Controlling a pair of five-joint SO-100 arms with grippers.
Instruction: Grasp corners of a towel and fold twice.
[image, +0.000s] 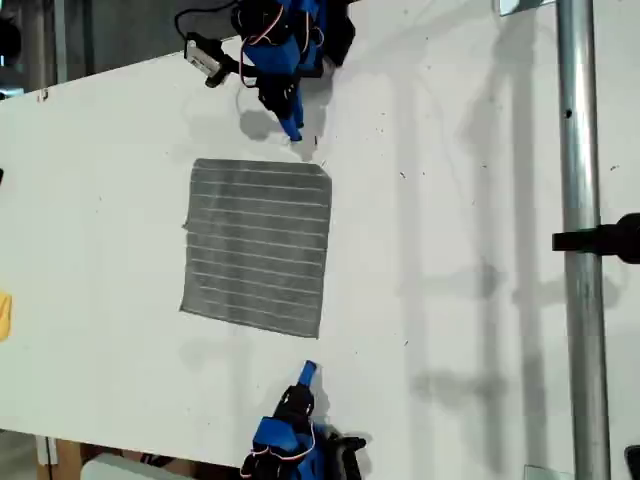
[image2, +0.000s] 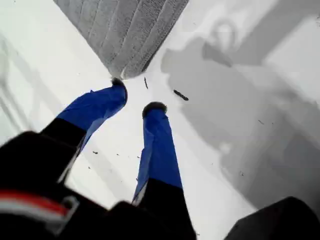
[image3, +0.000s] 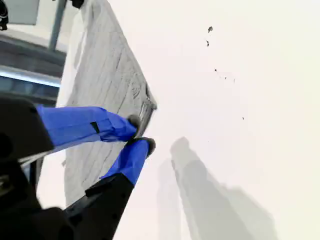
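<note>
You will find the towel (image: 257, 247) lying flat and unfolded on the white table (image: 450, 250), left of centre in the exterior view. Its pale stripes run across that view. All four corners lie flat on the surface.

My first claw (image2: 136, 97) stands only slightly open with nothing between its blue fingers (image2: 159, 145). One corner (image2: 121, 71) of the towel lies just ahead of the tips, near but not gripped. A few dark specks (image2: 180, 94) mark the table close by.

My second claw (image3: 141, 132) has its tips drawn almost together, closed or very nearly so. It sits beside another corner (image3: 150, 105). The angle is poor, and one tip may overlap the towel's edge, but no cloth appears lifted or pinched.
</note>
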